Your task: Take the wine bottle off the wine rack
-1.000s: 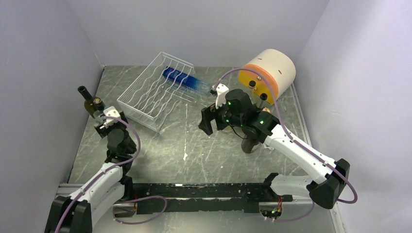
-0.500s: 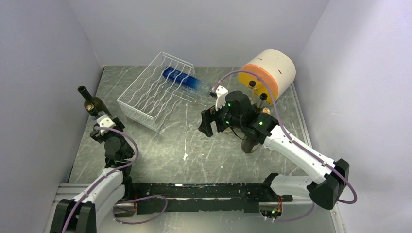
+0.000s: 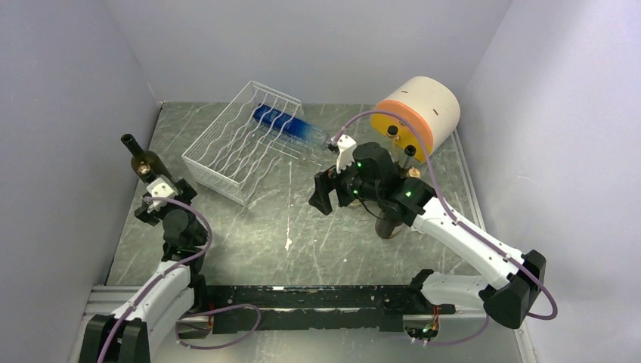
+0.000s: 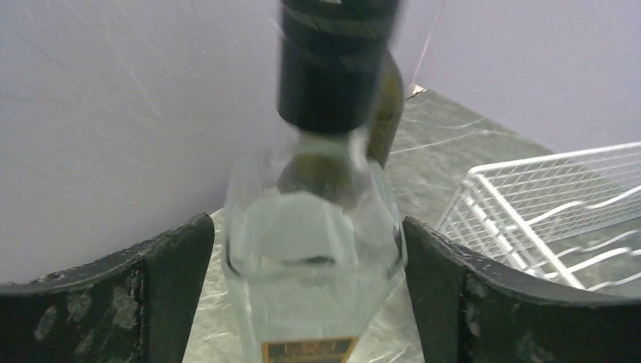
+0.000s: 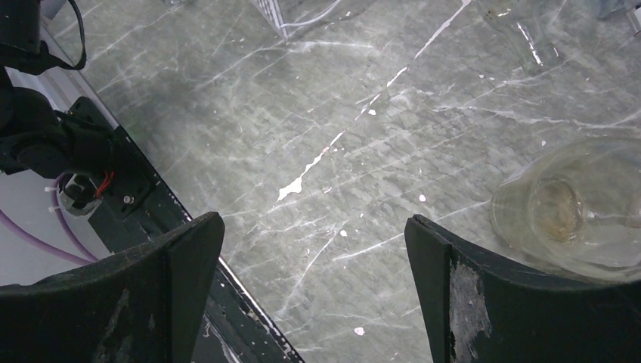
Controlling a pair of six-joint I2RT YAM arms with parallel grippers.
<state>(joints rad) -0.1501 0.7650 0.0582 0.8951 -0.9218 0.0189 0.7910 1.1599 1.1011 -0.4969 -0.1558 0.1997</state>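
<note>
- The white wire wine rack [image 3: 240, 153] sits at an angle on the grey marbled table [image 3: 302, 234], toward the far left corner.
- The blue wine bottle [image 3: 281, 122] lies in the rack's far right row. Its paler bottom end pokes out past the rack's right edge, and it is apart from both grippers.
- The right gripper [image 3: 325, 193] hangs over bare table just right of the rack's near right corner. Its fingers are spread wide, with only marbled surface between them.
- A clear glass vessel [image 5: 578, 208] with a brownish bottom shows at the right edge of the right wrist view, on the side away from the rack. It is hard to tell whether it is a bottle or a jar.
- The left gripper [image 3: 155, 195] is left of the rack, close to the left wall.
- In the left wrist view a clear glass bottle [image 4: 314, 249] with a dark cap stands upright between that gripper's fingers. A gap shows on each side, so the jaws are apart and grip nothing.
- A dark olive bottle [image 3: 143, 160] stands upright just behind the clear one, and the rack's mesh end shows off to the right of both.
- A cream cylinder with an orange face [image 3: 419, 113] lies on its side well to the right of the rack.
</note>
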